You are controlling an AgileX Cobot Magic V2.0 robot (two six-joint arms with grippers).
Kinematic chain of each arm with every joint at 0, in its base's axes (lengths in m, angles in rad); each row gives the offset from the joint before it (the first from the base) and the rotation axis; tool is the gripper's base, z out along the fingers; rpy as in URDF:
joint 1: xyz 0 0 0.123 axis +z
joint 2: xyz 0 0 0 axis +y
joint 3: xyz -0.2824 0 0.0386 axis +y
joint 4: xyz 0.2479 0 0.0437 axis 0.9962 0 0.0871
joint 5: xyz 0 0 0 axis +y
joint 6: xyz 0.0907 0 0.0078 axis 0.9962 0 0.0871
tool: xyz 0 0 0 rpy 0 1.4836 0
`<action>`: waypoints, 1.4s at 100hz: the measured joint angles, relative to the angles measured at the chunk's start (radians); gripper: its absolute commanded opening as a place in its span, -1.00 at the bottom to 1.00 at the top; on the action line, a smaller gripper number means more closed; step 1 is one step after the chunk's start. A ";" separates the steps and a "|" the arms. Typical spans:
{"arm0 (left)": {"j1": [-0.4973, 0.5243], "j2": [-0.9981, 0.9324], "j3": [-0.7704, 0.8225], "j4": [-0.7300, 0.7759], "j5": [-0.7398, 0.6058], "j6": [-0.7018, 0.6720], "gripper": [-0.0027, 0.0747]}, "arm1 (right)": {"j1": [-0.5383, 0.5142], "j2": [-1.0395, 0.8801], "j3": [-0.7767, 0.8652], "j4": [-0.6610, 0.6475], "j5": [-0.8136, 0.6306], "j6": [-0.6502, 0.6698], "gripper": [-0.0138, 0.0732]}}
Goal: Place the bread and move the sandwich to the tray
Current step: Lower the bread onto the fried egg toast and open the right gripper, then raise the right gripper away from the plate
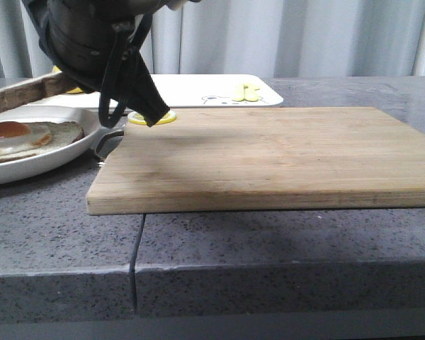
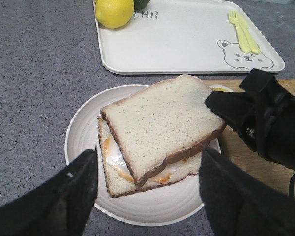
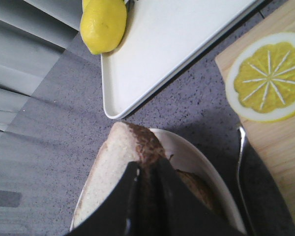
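Note:
My right gripper [image 3: 145,169] is shut on the dark crust at one corner of the bread [image 3: 108,172]. It holds the slice tilted above the plate [image 2: 78,142]. In the left wrist view the bread [image 2: 162,123] lies askew over the sandwich [image 2: 119,183], whose lower slice and egg show beneath it. The right gripper [image 2: 214,105] grips its right corner. My left gripper [image 2: 148,155] is wide open and empty above the plate's near rim. In the front view the bread's crust [image 1: 21,93] hangs above the egg [image 1: 14,134]. The tray [image 2: 187,49] lies just beyond the plate.
A wooden cutting board [image 1: 269,156] lies right of the plate, with a lemon slice [image 1: 152,118] on its far left corner. A metal utensil handle [image 3: 241,162] lies between board and plate. A whole lemon [image 2: 114,12] and a yellow fork [image 2: 246,32] lie on the tray.

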 measured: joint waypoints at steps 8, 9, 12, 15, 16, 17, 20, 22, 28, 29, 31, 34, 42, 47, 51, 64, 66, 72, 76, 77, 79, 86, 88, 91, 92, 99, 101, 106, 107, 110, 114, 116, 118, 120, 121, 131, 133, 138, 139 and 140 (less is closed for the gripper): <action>0.000 0.000 0.000 0.000 0.000 0.000 0.15 | 0.000 0.011 -0.002 0.000 0.000 0.000 -0.82; 0.000 0.000 0.000 0.000 0.000 0.000 0.15 | 0.000 0.010 -0.002 0.000 0.000 0.000 -0.82; 0.000 0.000 0.000 0.000 0.000 0.000 0.15 | 0.000 0.015 -0.002 0.000 0.000 0.000 -0.82; 0.000 0.000 0.000 0.000 0.000 0.000 0.15 | 0.000 0.017 -0.002 0.000 0.000 0.000 -0.82; 0.000 0.000 0.000 0.000 0.000 0.000 0.15 | 0.000 0.019 -0.002 0.000 0.000 0.000 -0.82; 0.000 0.000 0.000 0.000 0.000 0.000 0.15 | 0.000 0.020 -0.002 0.000 0.000 0.000 -0.82; 0.000 0.000 0.000 0.000 0.000 0.000 0.15 | 0.000 0.021 -0.002 0.000 0.000 0.000 -0.82; 0.000 0.000 0.000 0.000 0.000 0.000 0.15 | 0.000 0.023 -0.002 0.000 0.000 0.000 -0.82; 0.000 0.000 0.000 0.000 0.000 0.000 0.15 | 0.000 0.023 -0.002 0.000 0.000 0.000 -0.82; 0.000 0.000 0.000 0.000 0.000 0.000 0.15 | 0.000 0.023 -0.002 0.000 0.000 0.000 -0.82; 0.000 0.000 0.000 0.000 0.000 0.000 0.15 | 0.000 0.023 -0.002 0.000 0.000 0.000 -0.82; 0.000 0.000 0.000 0.000 0.000 0.000 0.15 | 0.000 0.023 -0.002 0.000 0.000 0.000 -0.82; 0.000 0.000 0.000 0.000 0.000 0.000 0.15 | 0.000 0.023 -0.002 0.000 0.000 0.000 -0.81; 0.000 0.000 0.000 0.000 0.000 0.000 0.15 | 0.000 0.023 -0.002 0.000 0.000 0.000 -0.79; 0.000 0.000 0.000 0.000 0.000 0.000 0.15 | 0.000 0.023 -0.002 0.000 0.000 0.000 -0.75; 0.000 0.000 0.000 0.000 0.000 0.000 0.15 | 0.000 0.023 -0.002 0.000 0.004 0.000 -0.52; 0.000 0.000 0.000 0.000 0.000 0.000 0.15 | 0.000 0.023 -0.002 0.000 0.004 0.000 -0.49; 0.000 0.000 0.000 0.000 0.000 0.000 0.15 | 0.000 0.023 -0.002 0.000 0.004 -0.002 -0.33; 0.000 0.000 0.000 0.000 0.000 0.000 0.15 | 0.000 0.023 -0.002 0.000 0.004 -0.002 -0.23; 0.000 0.000 0.000 0.000 0.000 0.000 0.15 | 0.000 0.023 -0.002 0.000 0.004 -0.002 -0.21; 0.000 0.000 0.000 0.000 0.000 0.000 0.15 | 0.000 0.023 -0.002 0.000 0.004 -0.002 -0.16; 0.000 0.000 0.000 0.000 0.000 0.000 0.15 | 0.000 0.023 -0.002 0.000 0.004 -0.002 0.00; 0.000 0.000 0.000 0.000 0.000 0.000 0.15 | 0.000 0.023 -0.002 0.000 0.004 -0.002 0.04; 0.000 0.000 0.000 0.000 0.000 0.000 0.15 | 0.000 0.023 -0.002 0.000 0.004 -0.002 0.10; 0.000 0.000 0.000 0.000 0.000 0.000 0.15 | 0.000 0.023 -0.002 0.000 0.004 -0.002 0.12; 0.000 0.000 0.000 0.000 0.000 0.000 0.15 | 0.000 0.023 -0.002 0.000 0.002 -0.002 0.21; 0.000 0.000 0.000 0.000 0.000 0.000 0.15 | 0.000 0.023 -0.002 0.000 0.000 -0.004 0.23; 0.000 0.000 0.000 0.000 0.000 0.000 0.15 | 0.000 0.023 -0.002 0.000 -0.002 -0.004 0.26; 0.000 0.000 0.000 0.000 0.000 0.000 0.15 | 0.000 0.023 -0.002 0.000 -0.002 -0.004 0.26; 0.000 0.000 0.000 0.000 0.000 0.000 0.15 | 0.000 0.023 -0.002 0.000 -0.004 -0.004 0.26; 0.000 0.000 0.000 0.000 0.000 0.000 0.15 | 0.000 0.023 -0.002 0.000 -0.008 -0.004 0.26; 0.000 0.000 0.000 0.000 0.000 0.000 0.15 | 0.000 0.023 -0.002 0.000 -0.010 -0.004 0.26; 0.000 0.000 0.000 0.000 0.000 0.000 0.15 | 0.000 0.023 -0.002 0.000 -0.010 -0.004 0.26; 0.000 0.000 0.000 0.000 0.000 0.000 0.15 | 0.000 0.023 -0.002 0.000 -0.013 -0.004 0.26; 0.000 0.000 0.000 0.000 0.000 0.000 0.15 | 0.000 0.023 -0.002 0.000 -0.015 -0.004 0.26; 0.000 0.000 0.000 0.000 0.000 0.000 0.15 | 0.000 0.020 -0.002 0.000 -0.027 -0.008 0.26; 0.000 0.000 0.000 0.000 0.000 0.000 0.15 | 0.000 0.017 -0.002 0.000 -0.030 -0.010 0.26; 0.000 0.000 0.000 0.000 0.000 0.000 0.15 | 0.000 0.010 -0.002 0.000 -0.036 -0.025 0.26; 0.000 0.000 0.000 0.000 0.000 0.000 0.15 | 0.000 0.005 -0.002 0.000 -0.038 -0.028 0.26; 0.000 0.000 0.000 0.000 0.000 0.000 0.15 | 0.000 0.004 -0.002 0.000 -0.040 -0.030 0.26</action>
